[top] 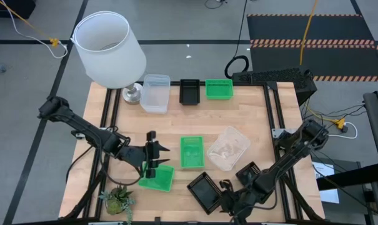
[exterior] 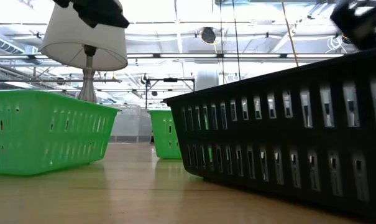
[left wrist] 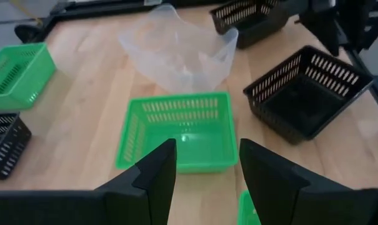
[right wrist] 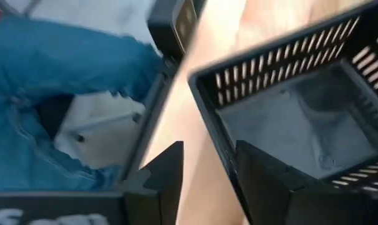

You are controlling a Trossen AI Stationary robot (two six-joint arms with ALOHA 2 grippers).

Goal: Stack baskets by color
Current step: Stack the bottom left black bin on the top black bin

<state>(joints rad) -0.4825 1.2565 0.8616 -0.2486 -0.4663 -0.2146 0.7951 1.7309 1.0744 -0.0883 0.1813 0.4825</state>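
Jaws: both grippers spread, holding nothing. Right gripper [right wrist: 207, 181] sits at the near edge w/ one finger over the wall of an empty black basket [top: 205, 189]. Left gripper [left wrist: 204, 181] hovers over a green basket [top: 158, 178] nr the near-left corner. Another green basket [top: 192, 152] mid-table, empty; clear basket [top: 228, 149] beside it, empty.

Pale wooden table [top: 251, 119] with a smooth, faintly glossy grain, bright green perforated plastic basket [left wrist: 179, 130] just ahead of the left gripper [left wrist: 204, 165], matt black slotted plastic basket [right wrist: 301, 119] by the right gripper [right wrist: 207, 164], cloudy translucent plastic basket [left wrist: 179, 53] beyond, matt white lampshade [top: 107, 49].
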